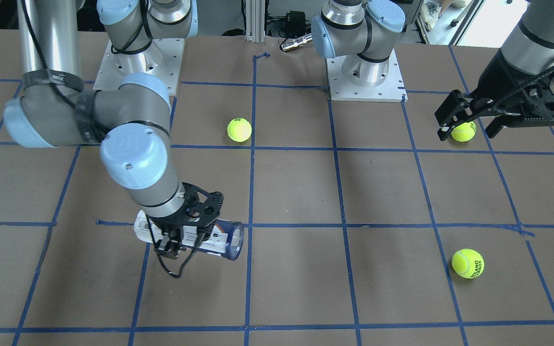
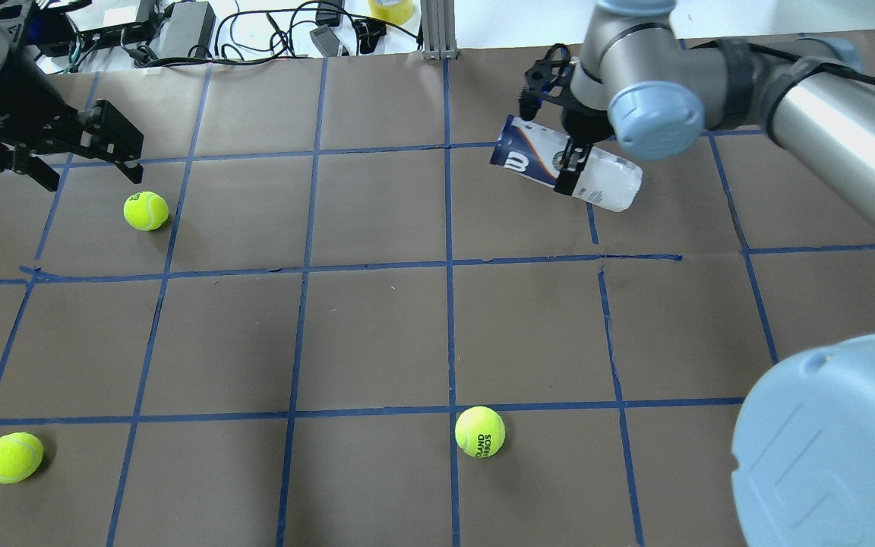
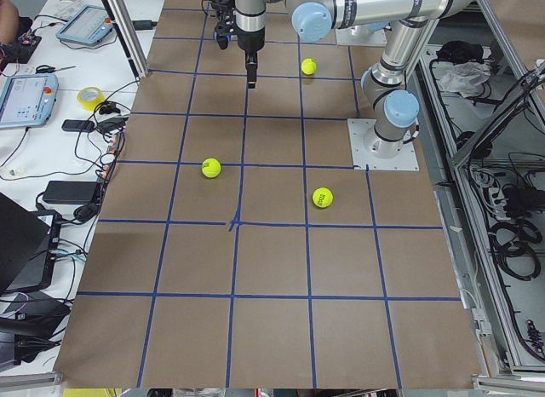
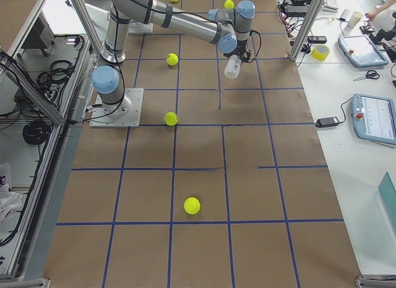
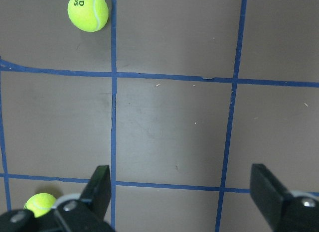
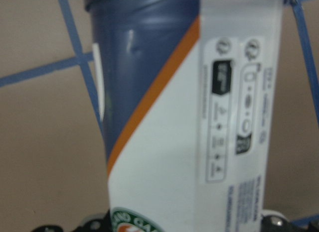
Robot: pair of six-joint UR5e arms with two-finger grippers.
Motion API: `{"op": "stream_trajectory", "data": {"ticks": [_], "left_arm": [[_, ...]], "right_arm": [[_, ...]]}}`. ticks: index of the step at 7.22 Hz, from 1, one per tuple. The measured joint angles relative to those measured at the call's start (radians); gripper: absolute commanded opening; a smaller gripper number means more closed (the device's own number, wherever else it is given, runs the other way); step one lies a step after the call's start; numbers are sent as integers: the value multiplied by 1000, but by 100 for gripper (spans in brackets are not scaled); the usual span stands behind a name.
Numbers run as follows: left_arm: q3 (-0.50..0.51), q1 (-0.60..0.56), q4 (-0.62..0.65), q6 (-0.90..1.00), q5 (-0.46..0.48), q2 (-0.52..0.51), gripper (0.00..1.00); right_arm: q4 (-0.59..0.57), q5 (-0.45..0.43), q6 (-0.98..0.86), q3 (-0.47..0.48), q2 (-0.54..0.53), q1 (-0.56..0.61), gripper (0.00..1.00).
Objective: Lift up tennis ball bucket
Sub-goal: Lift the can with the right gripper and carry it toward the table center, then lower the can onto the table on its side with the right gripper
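Observation:
The tennis ball bucket (image 2: pixel 604 179) is a clear can with a white label and a navy band with a white W. It lies level on its side in my right gripper (image 2: pixel 570 165), which is shut around its middle and seems to hold it a little above the table. It also shows in the front-facing view (image 1: pixel 224 239), gripped by the right gripper (image 1: pixel 169 246), and fills the right wrist view (image 6: pixel 199 117). My left gripper (image 2: pixel 86 169) is open and empty, high above the table at the far left, and shows in the left wrist view (image 5: pixel 184 192).
Five loose tennis balls lie on the brown gridded table: one far left (image 2: pixel 146 210), one near left (image 2: pixel 12 457), one near the middle (image 2: pixel 480 431), two near right. Cables and boxes (image 2: pixel 179 26) lie past the far edge. The right arm's elbow (image 2: pixel 832 441) looms at the near right.

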Motion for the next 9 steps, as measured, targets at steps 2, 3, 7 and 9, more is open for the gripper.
{"op": "stream_trajectory", "data": {"ticks": [2, 3, 7, 9], "left_arm": [[3, 46, 0, 51, -9, -1, 100], [3, 54, 0, 60, -18, -2, 100], [2, 58, -1, 63, -27, -3, 100], [2, 58, -1, 62, -27, -4, 100]], "right_arm": [[-18, -5, -31, -7, 13, 134, 69], [-35, -5, -37, -8, 30, 184, 69], [-120, -5, -33, -11, 104, 271, 71], [-125, -6, -22, -11, 122, 274, 72]]}}
